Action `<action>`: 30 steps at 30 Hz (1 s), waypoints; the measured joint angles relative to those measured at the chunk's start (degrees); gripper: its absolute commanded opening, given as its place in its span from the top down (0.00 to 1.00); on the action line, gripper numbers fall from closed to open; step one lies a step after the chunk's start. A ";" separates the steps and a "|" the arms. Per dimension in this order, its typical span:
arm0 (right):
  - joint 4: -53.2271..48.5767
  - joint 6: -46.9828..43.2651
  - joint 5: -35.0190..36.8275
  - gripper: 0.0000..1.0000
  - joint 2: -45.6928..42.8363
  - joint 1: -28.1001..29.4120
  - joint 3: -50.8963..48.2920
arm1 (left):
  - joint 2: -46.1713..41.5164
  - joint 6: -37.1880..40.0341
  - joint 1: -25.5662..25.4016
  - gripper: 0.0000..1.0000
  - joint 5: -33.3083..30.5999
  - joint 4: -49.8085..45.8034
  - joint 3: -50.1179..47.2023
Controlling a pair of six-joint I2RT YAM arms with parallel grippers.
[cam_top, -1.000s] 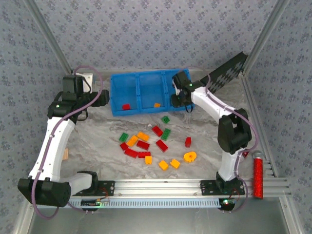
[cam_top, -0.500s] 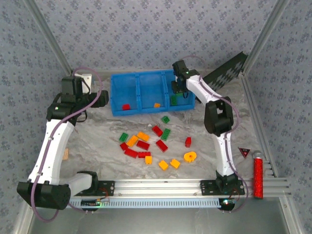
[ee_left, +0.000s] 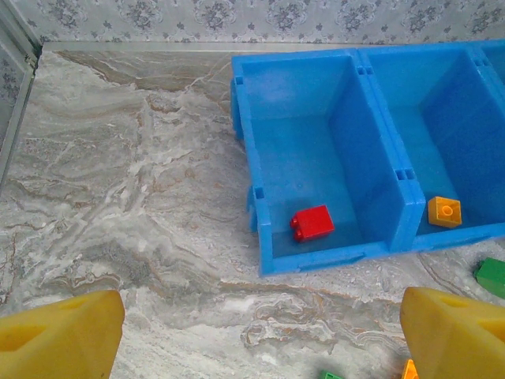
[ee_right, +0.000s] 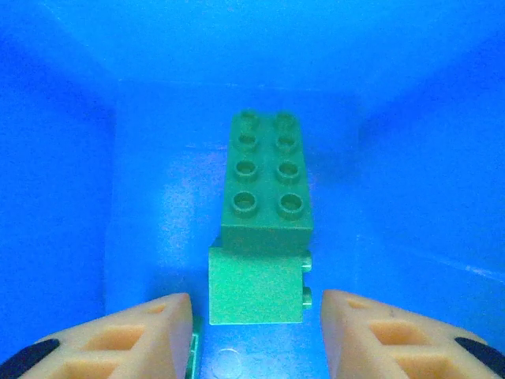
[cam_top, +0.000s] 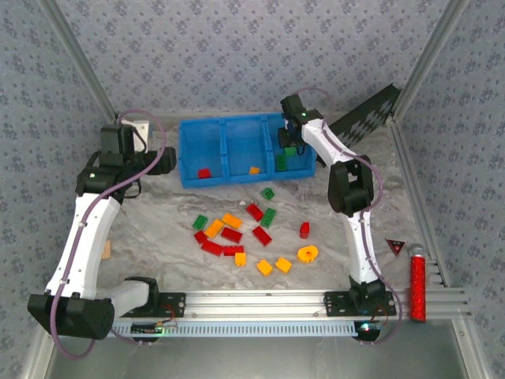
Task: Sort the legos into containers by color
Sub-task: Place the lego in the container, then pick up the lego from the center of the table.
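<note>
The blue tray [cam_top: 237, 126] stands at the back. One red brick [ee_left: 312, 223] lies in its left compartment and one orange brick [ee_left: 444, 212] in the middle one. My right gripper [cam_top: 290, 140] hangs open inside the right compartment, its fingers [ee_right: 150, 335] either side of a small green brick [ee_right: 256, 286] that touches a longer green brick [ee_right: 268, 185]. Several red, green and orange legos lie loose mid-table, among them a green one [cam_top: 269, 217], a red one [cam_top: 262, 236] and the orange ring [cam_top: 308, 253]. My left gripper [ee_left: 264, 335] is open above bare table, left of the tray.
A red cylinder [cam_top: 417, 286] lies at the front right beside a small red triangle [cam_top: 394, 245]. A black checker panel [cam_top: 364, 114] leans at the back right. A tan wooden piece [cam_top: 106, 249] sits at the left. An aluminium rail [cam_top: 260, 304] runs along the front.
My right gripper swung from the tray's front edge back over the right compartment, and a green brick now lies free there. The left arm barely moved.
</note>
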 measured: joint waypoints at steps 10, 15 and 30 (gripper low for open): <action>-3.13 2.69 0.24 0.44 -16.15 3.21 -14.34 | -0.09 -0.02 0.00 0.09 0.22 0.02 0.00; -4.17 8.70 0.17 0.34 -35.74 5.62 -33.42 | -1.03 -0.09 -0.02 0.09 0.55 0.07 -0.39; -11.76 31.45 0.76 0.25 -75.49 12.04 -70.31 | 0.22 -4.35 -16.28 0.09 -1.44 -0.33 -2.47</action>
